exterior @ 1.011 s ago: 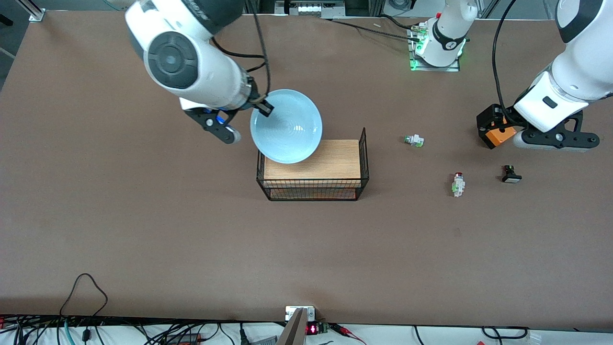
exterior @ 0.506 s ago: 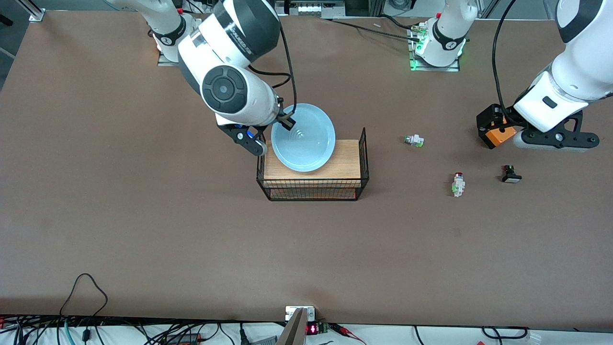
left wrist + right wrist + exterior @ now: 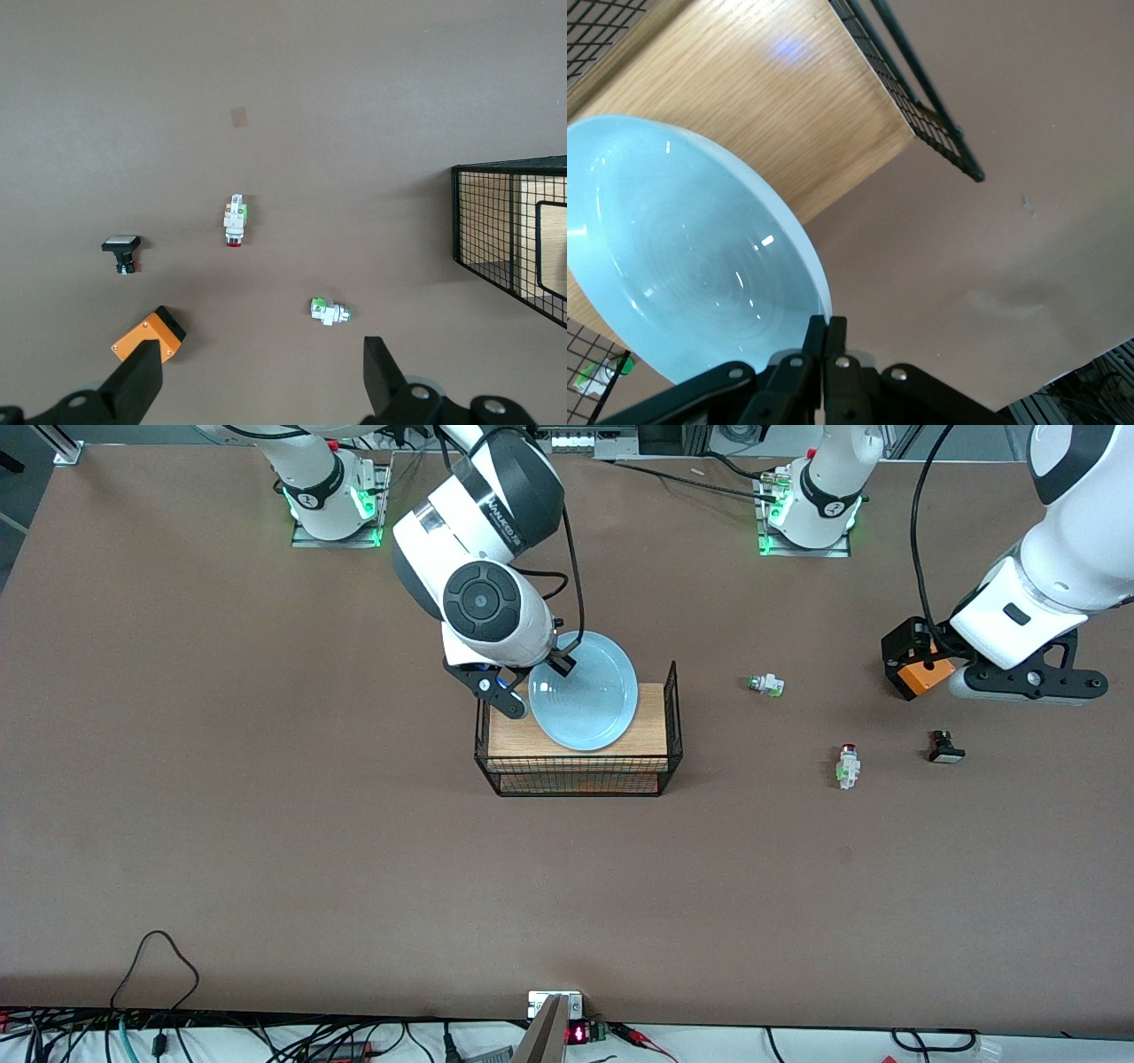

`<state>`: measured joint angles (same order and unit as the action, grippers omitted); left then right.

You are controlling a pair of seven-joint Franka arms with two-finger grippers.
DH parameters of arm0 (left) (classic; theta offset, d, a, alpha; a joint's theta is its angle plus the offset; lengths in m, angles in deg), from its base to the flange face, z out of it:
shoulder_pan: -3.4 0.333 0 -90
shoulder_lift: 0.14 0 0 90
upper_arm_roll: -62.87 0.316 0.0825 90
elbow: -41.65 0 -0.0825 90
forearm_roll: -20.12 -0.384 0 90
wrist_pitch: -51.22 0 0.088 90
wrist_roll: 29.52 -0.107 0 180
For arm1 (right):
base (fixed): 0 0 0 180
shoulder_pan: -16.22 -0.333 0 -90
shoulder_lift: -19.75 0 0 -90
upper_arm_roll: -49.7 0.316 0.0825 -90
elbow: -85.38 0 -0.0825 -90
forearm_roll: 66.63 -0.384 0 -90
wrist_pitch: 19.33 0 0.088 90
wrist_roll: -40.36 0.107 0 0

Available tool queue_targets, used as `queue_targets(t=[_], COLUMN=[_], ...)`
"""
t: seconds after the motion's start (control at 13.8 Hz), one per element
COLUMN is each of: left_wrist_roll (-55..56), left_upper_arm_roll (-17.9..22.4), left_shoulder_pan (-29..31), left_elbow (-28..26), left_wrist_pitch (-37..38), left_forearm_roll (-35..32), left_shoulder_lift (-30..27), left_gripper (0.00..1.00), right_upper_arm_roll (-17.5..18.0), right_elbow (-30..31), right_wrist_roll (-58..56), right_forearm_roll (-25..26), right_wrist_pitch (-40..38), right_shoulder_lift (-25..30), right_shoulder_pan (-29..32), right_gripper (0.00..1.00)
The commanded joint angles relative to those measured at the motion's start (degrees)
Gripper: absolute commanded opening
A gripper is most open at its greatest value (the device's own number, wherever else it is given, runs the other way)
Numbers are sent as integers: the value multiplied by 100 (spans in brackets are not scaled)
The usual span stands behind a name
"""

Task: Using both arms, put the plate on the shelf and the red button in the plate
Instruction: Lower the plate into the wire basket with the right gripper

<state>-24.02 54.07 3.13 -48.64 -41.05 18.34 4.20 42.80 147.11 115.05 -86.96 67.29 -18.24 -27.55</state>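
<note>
The right gripper point(image 3: 560, 662) is clamped tight on the rim of the one pale-blue plate point(image 3: 585, 691), holding it tilted in the air over the wire basket point(image 3: 671, 717). From the right wrist camera the plate point(image 3: 682, 257) fills much of the frame, its rim pinched between the closed fingers point(image 3: 815, 341), with the wooden board point(image 3: 762, 106) under it. That board point(image 3: 651, 722) forms the top of the single black mesh basket, which sits near the middle of the table, and the plate hangs over the half of the board that lies farther from the front camera.

The left gripper point(image 3: 261, 376) hangs with its two fingers spread wide and nothing between them, up over the table's end on the left arm's side.

Three small button switches lie there on the brown tabletop point(image 3: 266, 824), each apart from the others. The red button point(image 3: 849, 765), white-bodied with a dark red cap and a green touch, lies nearest the front camera of the three; it shows on the left wrist camera too point(image 3: 235, 220). A white-and-green button point(image 3: 766, 685) lies closer to the basket and farther from the camera. A black square-faced button point(image 3: 945, 747) lies nearest the table's end. One orange-and-black block point(image 3: 917, 660) sits by the left arm.
</note>
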Motion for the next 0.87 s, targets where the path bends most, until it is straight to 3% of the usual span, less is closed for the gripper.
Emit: queue_targets(t=[0.0, 0.79], left_wrist_roll=[-31, -31], left_upper_arm_roll=[1, -8], left_shoulder_pan=[18, 9], left_elbow=[134, 134], left_wrist_pitch=[122, 122], left_forearm_roll=[2, 2], left_shoulder_lift=[32, 32], left_gripper=[100, 100], right_upper_arm_roll=[-57, -48], right_elbow=[24, 638], right_wrist_roll=[117, 90], right_forearm_roll=[74, 416], right_wrist_pitch=[188, 918], right_shoulder_lift=[-50, -156], right_shoulder_pan=[-71, -290], right_gripper=[0, 0])
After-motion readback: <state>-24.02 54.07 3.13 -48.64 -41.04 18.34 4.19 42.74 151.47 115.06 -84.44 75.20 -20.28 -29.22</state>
